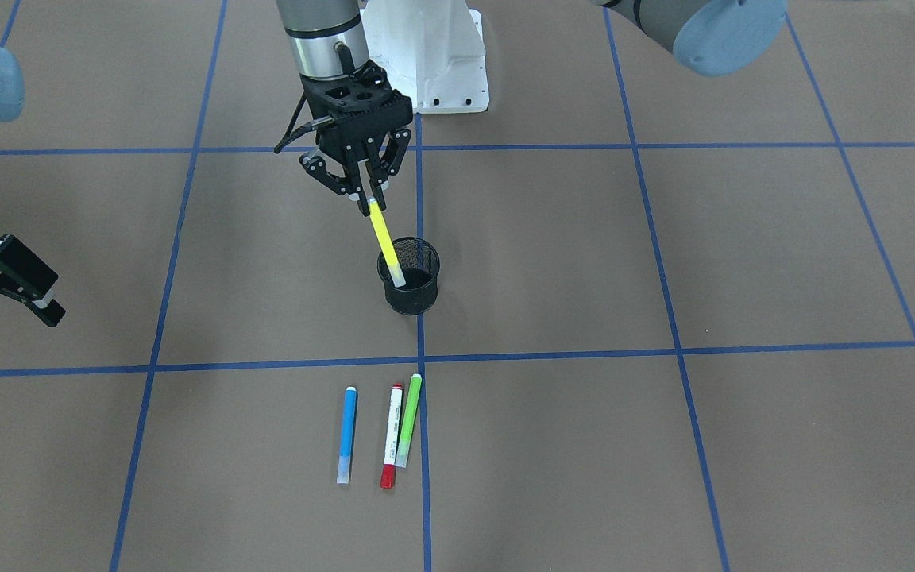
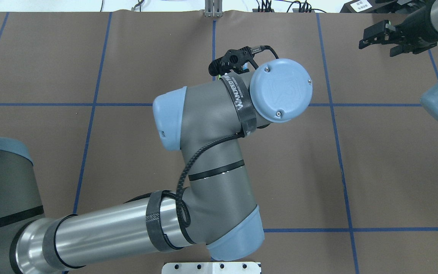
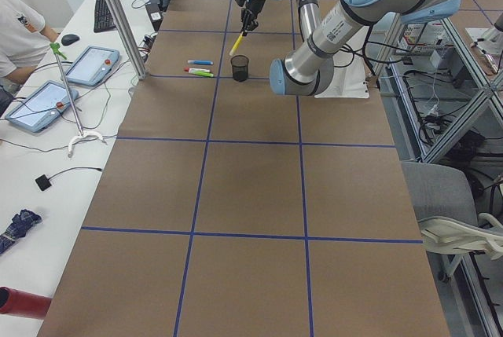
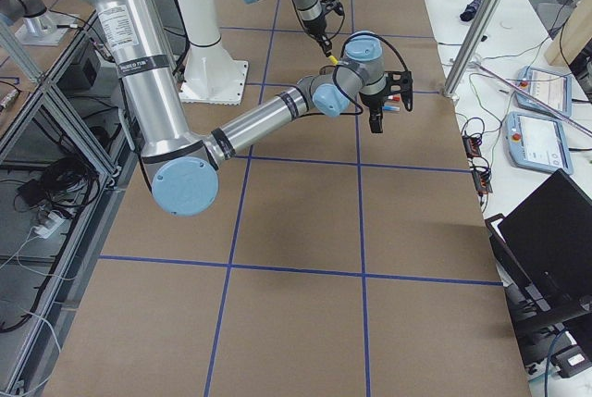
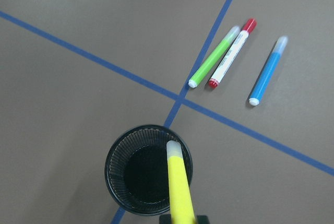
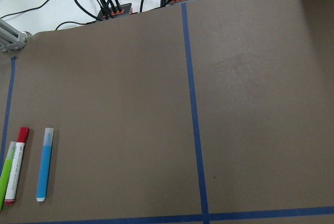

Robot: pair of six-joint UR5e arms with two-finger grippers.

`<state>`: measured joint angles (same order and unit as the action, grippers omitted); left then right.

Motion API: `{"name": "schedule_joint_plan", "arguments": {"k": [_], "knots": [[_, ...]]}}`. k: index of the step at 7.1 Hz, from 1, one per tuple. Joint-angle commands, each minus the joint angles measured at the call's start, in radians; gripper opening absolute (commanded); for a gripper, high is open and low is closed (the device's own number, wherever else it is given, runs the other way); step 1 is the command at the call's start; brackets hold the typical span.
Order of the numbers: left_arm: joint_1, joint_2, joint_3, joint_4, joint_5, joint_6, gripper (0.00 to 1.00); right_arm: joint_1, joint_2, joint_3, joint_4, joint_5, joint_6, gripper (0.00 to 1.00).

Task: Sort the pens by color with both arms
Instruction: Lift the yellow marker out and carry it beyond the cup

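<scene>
My left gripper (image 1: 367, 208) is shut on the top end of the yellow pen (image 1: 385, 242). The pen hangs tilted, with its lower tip just above the rim of the black mesh cup (image 1: 410, 276). The left wrist view shows the yellow pen (image 5: 179, 182) over the cup (image 5: 122, 169). The blue pen (image 1: 348, 433), the white pen with red ends (image 1: 391, 435) and the light green pen (image 1: 409, 419) lie side by side on the mat in front of the cup. My right gripper (image 1: 13, 311) is open and empty, far off to the side.
The white pedestal base (image 1: 434, 56) stands behind the cup. The brown mat (image 1: 664, 254) carries a grid of blue tape lines. In the overhead view my left arm's wrist (image 2: 280, 91) hides the cup and pens.
</scene>
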<state>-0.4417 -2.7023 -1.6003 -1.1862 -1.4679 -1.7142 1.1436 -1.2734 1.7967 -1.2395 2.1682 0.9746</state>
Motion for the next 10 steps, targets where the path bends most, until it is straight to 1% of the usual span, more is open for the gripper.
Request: {"name": "schedule_joint_plan", "arguments": {"k": [1, 2, 3, 4, 5, 6, 8, 9, 10], "knots": [[-0.070, 0.041, -0.102, 0.003, -0.002, 0.100, 0.00, -0.010, 0.002, -0.003, 0.000, -0.014, -0.001, 0.98], [-0.116, 0.047, -0.109, -0.004, -0.006, 0.154, 0.00, -0.012, 0.000, -0.003, 0.000, -0.016, -0.001, 0.98], [-0.159, 0.083, -0.118, -0.038, -0.021, 0.229, 0.00, -0.012, -0.001, -0.005, 0.000, -0.016, -0.001, 0.98], [-0.194, 0.176, -0.116, -0.213, -0.022, 0.266, 0.00, -0.012, -0.001, -0.002, 0.000, -0.018, -0.001, 0.98], [-0.234, 0.276, -0.081, -0.457, -0.022, 0.277, 0.00, -0.012, -0.001, -0.002, 0.000, -0.018, -0.001, 0.98], [-0.254, 0.285, 0.031, -0.631, -0.023, 0.333, 0.00, -0.012, -0.004, 0.001, 0.000, -0.018, 0.001, 0.98], [-0.287, 0.276, 0.275, -0.935, -0.023, 0.344, 0.00, -0.012, -0.004, 0.000, 0.000, -0.028, -0.001, 0.98], [-0.287, 0.224, 0.474, -1.092, -0.014, 0.344, 0.00, -0.015, -0.004, 0.003, 0.000, -0.037, 0.001, 0.98], [-0.284, 0.146, 0.650, -1.180, -0.012, 0.344, 0.00, -0.015, -0.004, 0.001, 0.000, -0.039, 0.001, 0.98]]}}
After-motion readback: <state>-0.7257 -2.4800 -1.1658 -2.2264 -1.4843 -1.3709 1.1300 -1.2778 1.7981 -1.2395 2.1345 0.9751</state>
